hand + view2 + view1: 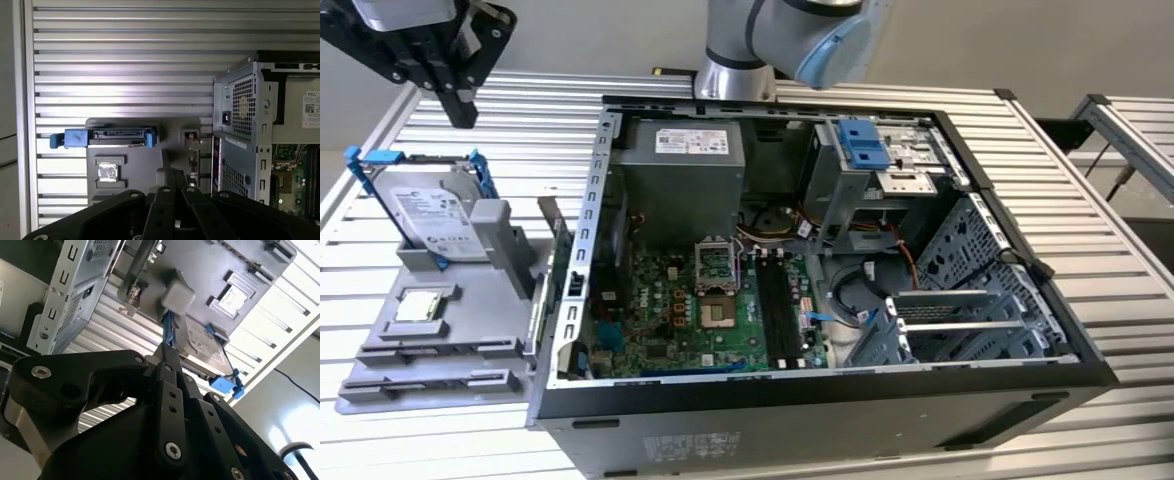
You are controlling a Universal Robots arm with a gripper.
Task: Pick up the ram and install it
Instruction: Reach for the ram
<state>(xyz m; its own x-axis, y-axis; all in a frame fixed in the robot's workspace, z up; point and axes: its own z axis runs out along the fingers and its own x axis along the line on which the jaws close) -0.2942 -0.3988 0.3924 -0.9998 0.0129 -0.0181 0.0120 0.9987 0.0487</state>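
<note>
The arm reached over the slatted table point(1121, 250) at the exterior view's left. Its gripper point(459, 112) hung high with fingers pointing down, pressed together and holding nothing. The ram point(548, 222) stood on edge at the side of the grey fixture point(400, 372) — just beside the open computer case point(827, 420) — below the gripper and well apart from it.
</note>
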